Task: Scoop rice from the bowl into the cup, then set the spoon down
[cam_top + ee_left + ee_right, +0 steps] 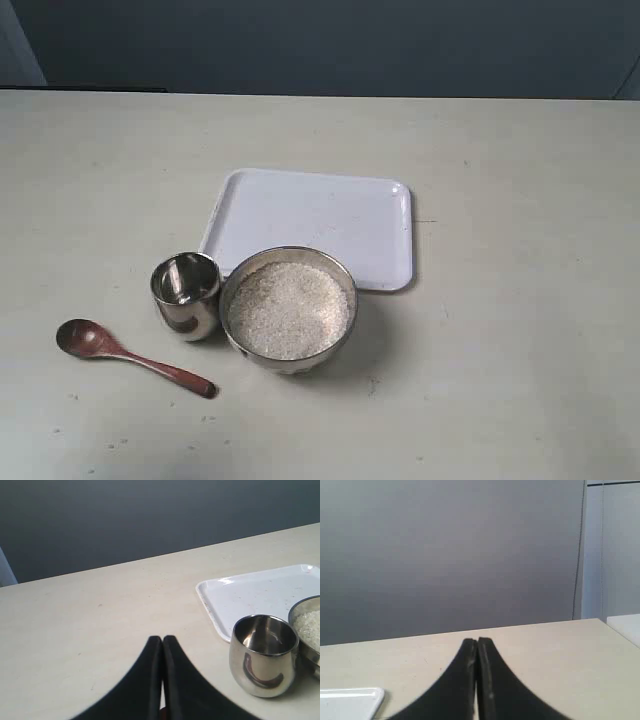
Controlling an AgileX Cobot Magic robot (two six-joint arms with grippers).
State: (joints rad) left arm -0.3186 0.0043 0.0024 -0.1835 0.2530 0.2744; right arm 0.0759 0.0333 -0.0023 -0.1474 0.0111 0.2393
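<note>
Step in hand, as judged: spoon pickup, not begun. Left pincer (162, 645) and right pincer (477, 647) are clenched, empty. The glossy reddish-brown wooden spoon (130, 358) lies on the tabletop (500, 380), left of the wide shiny steel bowl (224, 305) of white rice grains (288, 308). The small steel cup (190, 315) stands just beside the bowl. Next move: release the left pincer and close it on the slim handle.

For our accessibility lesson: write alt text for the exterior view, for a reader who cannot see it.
A steel bowl of white rice sits on a pale table, in front of a white tray. A small steel cup stands close at its left, and a reddish-brown wooden spoon lies further left, nearer the camera; no robot arm is visible.
</note>
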